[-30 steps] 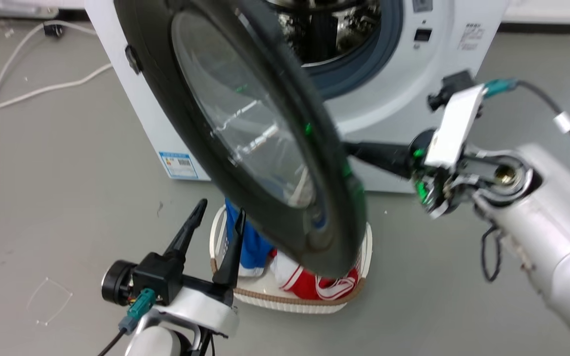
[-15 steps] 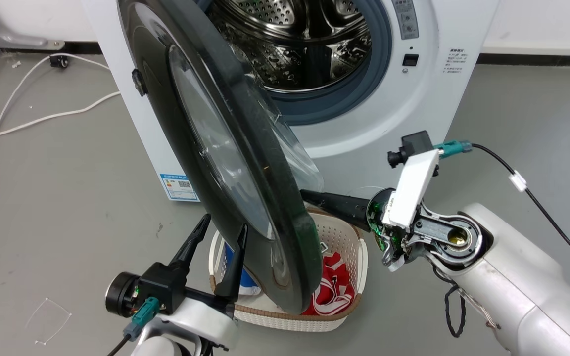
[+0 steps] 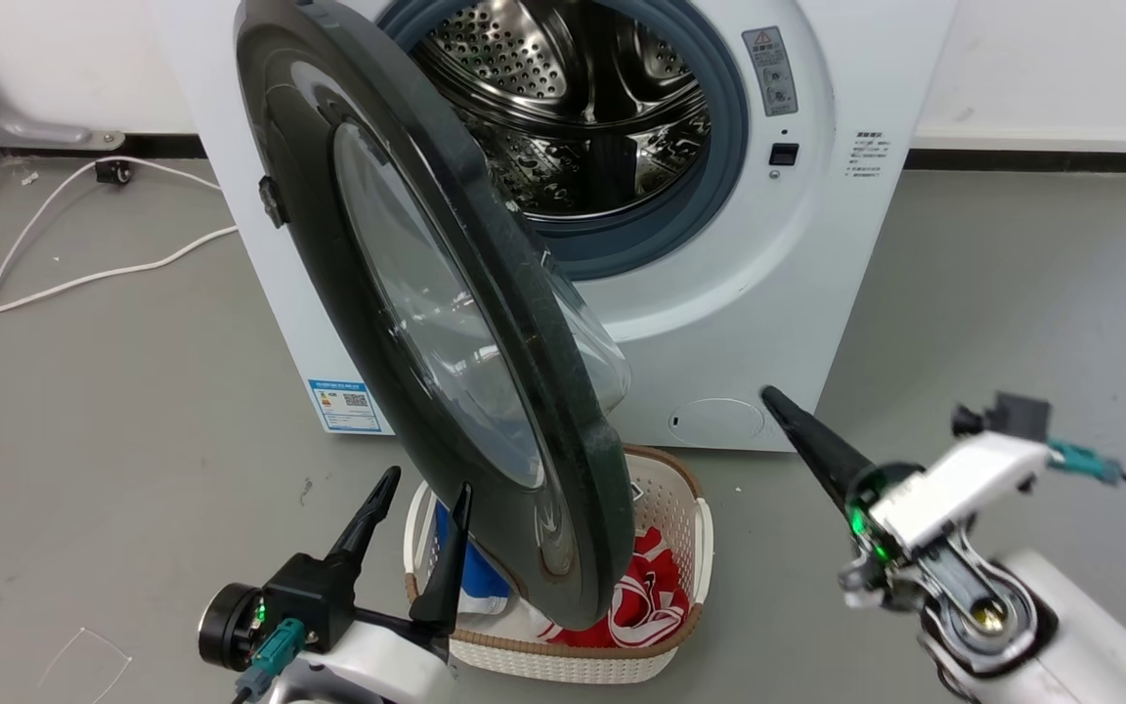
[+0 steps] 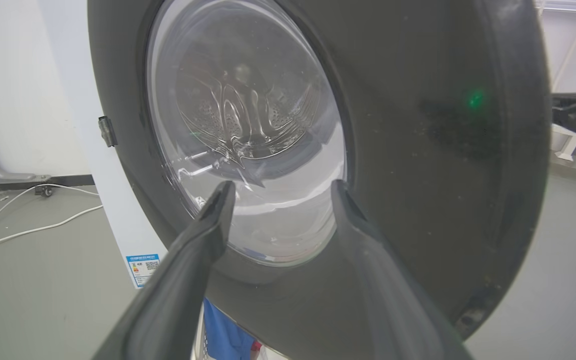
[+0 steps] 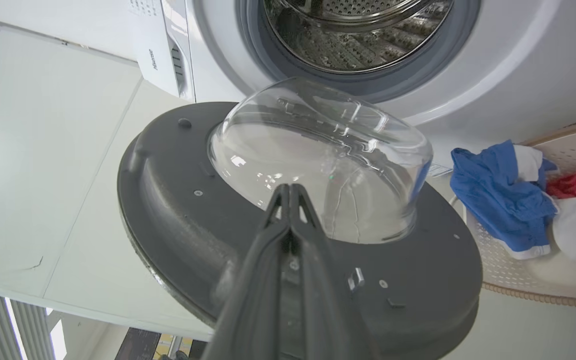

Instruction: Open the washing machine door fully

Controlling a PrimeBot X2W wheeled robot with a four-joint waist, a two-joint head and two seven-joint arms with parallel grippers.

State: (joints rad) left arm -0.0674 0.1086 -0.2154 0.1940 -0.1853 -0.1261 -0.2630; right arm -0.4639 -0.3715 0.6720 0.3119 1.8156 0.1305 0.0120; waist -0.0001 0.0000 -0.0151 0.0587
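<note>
On the washer's front panel, at 7 o'clock from the drum [image 3: 583, 117], sits a blue-edged sticker [image 3: 343, 404] w/ a QR code; its print is too small to read. A grey warning label [image 3: 768, 70] w/ a red triangle is at 2 o'clock of the drum opening, and some tiny lines of text [image 3: 866, 156] are further right, also unreadable. In the right wrist view the control panel carries a short brand word [image 5: 151, 56] (sideways and too small for me to make out).

The washing machine door [image 3: 446, 323] stands swung out from the washer front, hinged on the left. It shows nearly edge-on in the head view, with its lower edge over a white laundry basket [image 3: 680, 508] holding blue and red-white clothes.

My left gripper [image 3: 428, 479], at 7 o'clock in the head view, has its fingers spread w/ nothing between them. It points at the door's outer face, and I can't tell if it touches. My right gripper [image 3: 770, 393], at 4 o'clock, has its fingers pressed together, clear of the door and aimed at the inner side w/ the glass bowl.

The floor [image 3: 133, 391] is plain grey, w/ a white cable [image 3: 55, 284] trailing at 9 o'clock. Behind is a white wall w/ a black skirting strip [image 3: 1042, 161].
</note>
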